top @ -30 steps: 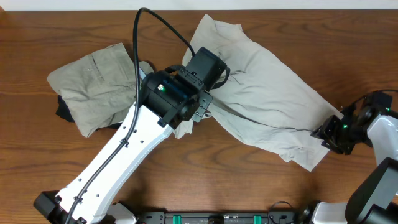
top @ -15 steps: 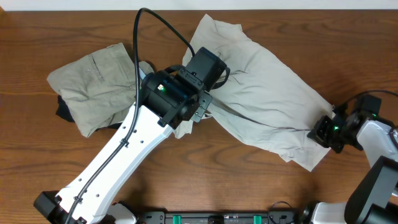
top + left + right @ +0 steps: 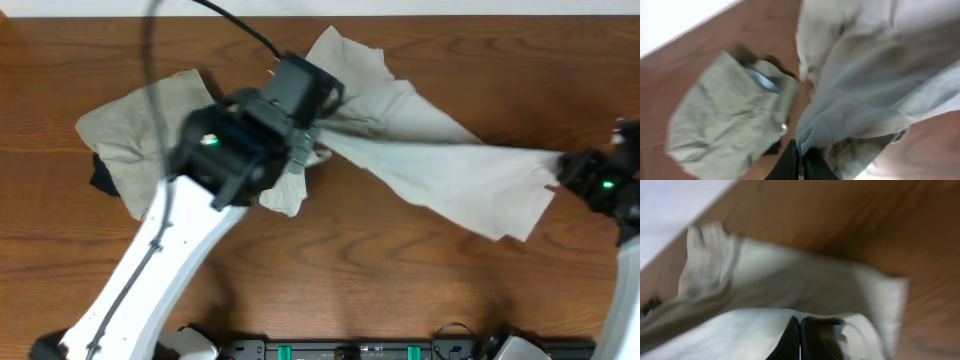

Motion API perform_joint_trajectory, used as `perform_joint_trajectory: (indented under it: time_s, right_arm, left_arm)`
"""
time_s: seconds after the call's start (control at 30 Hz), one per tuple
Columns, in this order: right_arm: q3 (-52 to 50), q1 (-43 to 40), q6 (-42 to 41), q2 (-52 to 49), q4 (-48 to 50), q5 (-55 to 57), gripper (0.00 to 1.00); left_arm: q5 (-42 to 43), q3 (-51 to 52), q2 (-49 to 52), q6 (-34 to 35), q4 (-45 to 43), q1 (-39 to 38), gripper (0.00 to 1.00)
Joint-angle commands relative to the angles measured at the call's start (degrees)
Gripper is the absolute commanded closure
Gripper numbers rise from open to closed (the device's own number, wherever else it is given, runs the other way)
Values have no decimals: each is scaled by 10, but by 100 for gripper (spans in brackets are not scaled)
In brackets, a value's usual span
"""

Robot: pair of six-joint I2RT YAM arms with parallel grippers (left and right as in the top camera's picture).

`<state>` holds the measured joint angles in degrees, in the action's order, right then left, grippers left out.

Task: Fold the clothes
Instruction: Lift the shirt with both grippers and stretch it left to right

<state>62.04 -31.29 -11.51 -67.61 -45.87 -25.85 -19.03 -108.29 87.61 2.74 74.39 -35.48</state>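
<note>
Black-fingered, the left end effector [image 3: 801, 152] was clamped tight on a bunched fold of the cream-white garment of thin wrinkly fabric [image 3: 450, 175]. The right end effector [image 3: 800, 329] was likewise pinched closed on that garment's far-right edge. Between the two grips the cloth was pulled into a taut band across the middle and right of the brown wooden surface [image 3: 400, 280]. To the left lay a crumpled khaki-tan garment with stitched seams [image 3: 130, 135], partly covering a dark thing [image 3: 100, 180].
</note>
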Motion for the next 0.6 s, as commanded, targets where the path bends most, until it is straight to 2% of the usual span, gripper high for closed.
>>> perform_joint_trajectory:
  time_s: [0.0,0.2,0.57]
  right_arm:
    - [29,-40,-9,16,-8,29,99]
    - [36,-61,-13,12,-35,29,99]
    - [36,-59,-13,6,-73,29,99]
  left_arm:
    - [-60,-38,-27,-10,7,30,94]
    - [-61,-48,-43,-12,13,79,94]
    - [-26,-48,-43,-12,12,83,94]
